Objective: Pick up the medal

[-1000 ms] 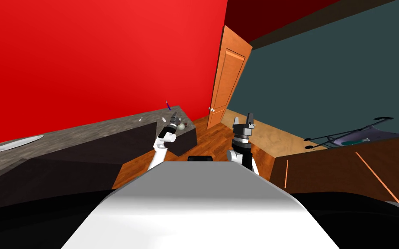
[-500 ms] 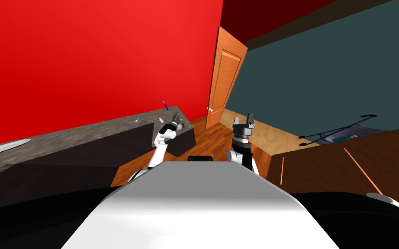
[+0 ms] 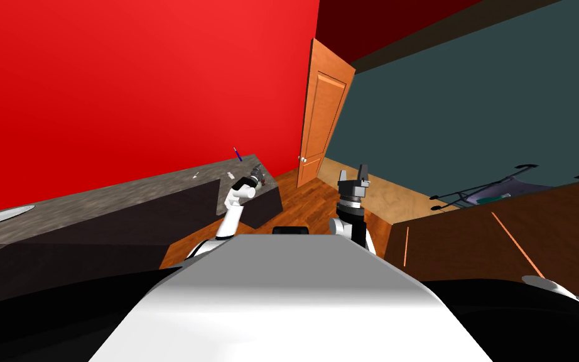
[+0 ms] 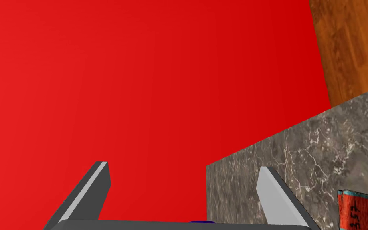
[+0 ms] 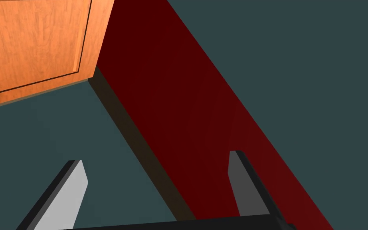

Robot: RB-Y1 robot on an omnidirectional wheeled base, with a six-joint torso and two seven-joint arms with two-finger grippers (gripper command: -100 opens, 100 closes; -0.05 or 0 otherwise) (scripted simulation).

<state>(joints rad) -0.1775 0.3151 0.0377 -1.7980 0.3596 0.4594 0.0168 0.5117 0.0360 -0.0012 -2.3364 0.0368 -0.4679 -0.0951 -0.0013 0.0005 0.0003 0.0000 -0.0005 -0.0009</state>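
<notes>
a: where is the medal sitting?

b: i'm looking at the medal through the left wrist camera. what i'm seeing of it is a strip of red ribbon with a teal edge and dark marks. it's lying flat on the grey stone counter, just outside one finger of the left gripper and not touching it.

a: how are the jaws standing?

b: the left ones are standing wide apart and holding nothing. one finger is hanging over the counter's end, the other is showing against the red wall. in the head view i'm seeing the left gripper reaching out over the far end of the counter, close to the corner.

a: and the other arm?

b: the right gripper is pointing up in front of my chest, well apart from the counter. its jaws are apart too and carrying nothing.

a: anything else nearby?

b: a small blue stick is standing tilted at the counter's back edge by the wall. an orange door is standing past the counter's end, over the wooden floor.
</notes>
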